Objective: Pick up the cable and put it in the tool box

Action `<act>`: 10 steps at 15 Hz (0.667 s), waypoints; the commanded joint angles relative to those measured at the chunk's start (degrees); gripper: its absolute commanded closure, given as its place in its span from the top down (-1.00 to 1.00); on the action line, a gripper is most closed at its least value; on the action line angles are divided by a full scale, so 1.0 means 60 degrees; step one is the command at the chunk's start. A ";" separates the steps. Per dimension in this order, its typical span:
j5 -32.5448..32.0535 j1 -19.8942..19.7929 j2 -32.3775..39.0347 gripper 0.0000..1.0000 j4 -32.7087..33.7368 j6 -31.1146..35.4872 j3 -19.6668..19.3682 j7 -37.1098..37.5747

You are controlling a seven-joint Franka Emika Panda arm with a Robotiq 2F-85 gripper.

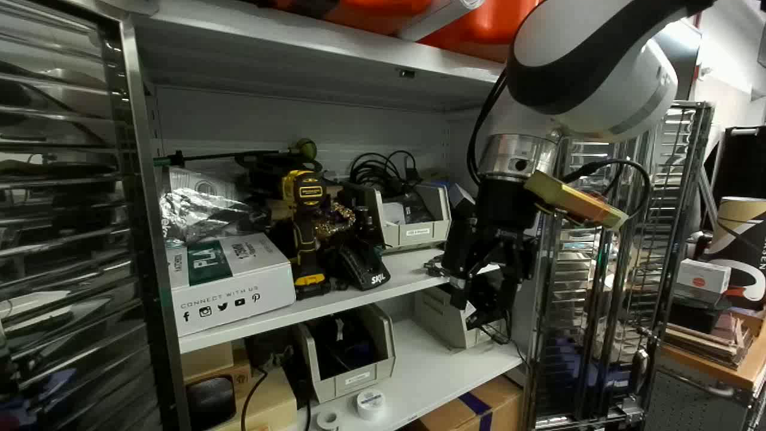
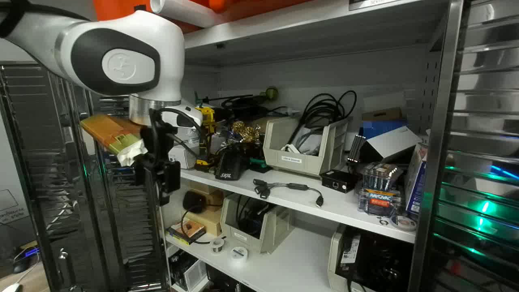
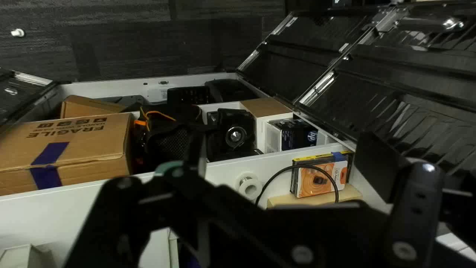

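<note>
A short black cable with several USB ends (image 2: pixel 298 187) lies on the upper shelf near its front edge. In an exterior view only a small part of the cable (image 1: pixel 435 265) shows beside the gripper. A light grey open bin (image 2: pixel 275 159), the likely tool box, stands behind the cable and holds looped black cables. The bin (image 1: pixel 395 237) also shows in an exterior view. My gripper (image 1: pixel 470 302) hangs pointing down in front of the shelves, apart from the cable, with its fingers spread and empty. In the wrist view the gripper (image 3: pixel 288 158) is open over lower shelves; cable and bin are out of view.
A yellow drill (image 1: pixel 305 197), a SKIL battery (image 2: pixel 230 164) and a white PLA box (image 1: pixel 230 281) stand on the upper shelf. A black box (image 2: pixel 338 181) and a battery pack (image 2: pixel 377 196) are right of the cable. Another shelf (image 2: pixel 308 30) is above; metal doors (image 1: pixel 592 335) flank the cabinet.
</note>
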 commanded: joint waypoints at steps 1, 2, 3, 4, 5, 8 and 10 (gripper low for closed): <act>0.0033 -0.0131 -0.0004 1.00 0.0051 -0.0025 0.0118 -0.0028; 0.0033 -0.0131 -0.0013 1.00 0.0086 -0.0025 0.0118 -0.0028; 0.0033 -0.0130 -0.0026 1.00 0.0103 -0.0025 0.0118 -0.0028; 0.0033 -0.0130 -0.0035 1.00 0.0105 -0.0025 0.0117 -0.0028; 0.0033 -0.0130 -0.0037 1.00 0.0105 -0.0025 0.0117 -0.0028; 0.0107 -0.0168 0.0352 1.00 0.0438 0.0180 0.0095 0.0055; 0.0088 -0.0253 0.0878 1.00 0.0871 0.0508 0.0079 0.0162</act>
